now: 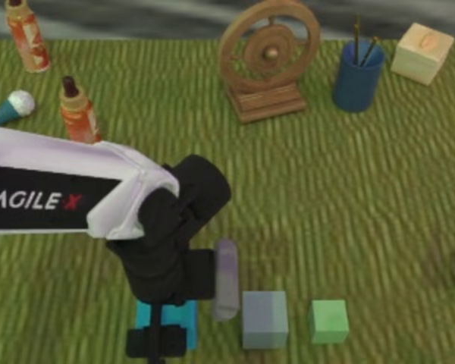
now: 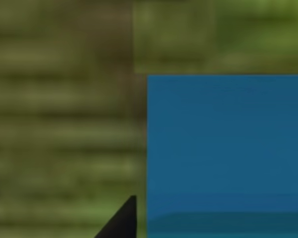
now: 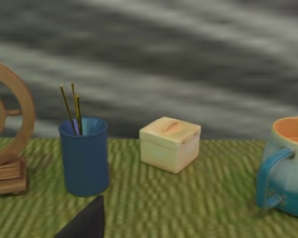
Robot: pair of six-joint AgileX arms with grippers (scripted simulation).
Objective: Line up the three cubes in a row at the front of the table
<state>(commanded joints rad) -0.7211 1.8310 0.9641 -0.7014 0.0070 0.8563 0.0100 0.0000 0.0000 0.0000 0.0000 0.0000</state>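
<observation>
At the table's [image 1: 379,189] front edge, the left gripper [image 1: 158,340] sits over the blue cube [image 1: 188,315], its finger spread unclear, so lift straight up without nudging it toward the grey cube [image 1: 265,319] and green cube [image 1: 328,321].

Along the lower edge of the top view, the large bright cyan-blue cube [image 1: 183,316] sits left of centre under the left gripper [image 1: 158,345]. Right of it stands the mid-sized pale grey-blue cube [image 1: 265,319], then the small light green cube [image 1: 328,321]. The round wooden wheel ornament [image 1: 268,54] stands upper centre.
</observation>
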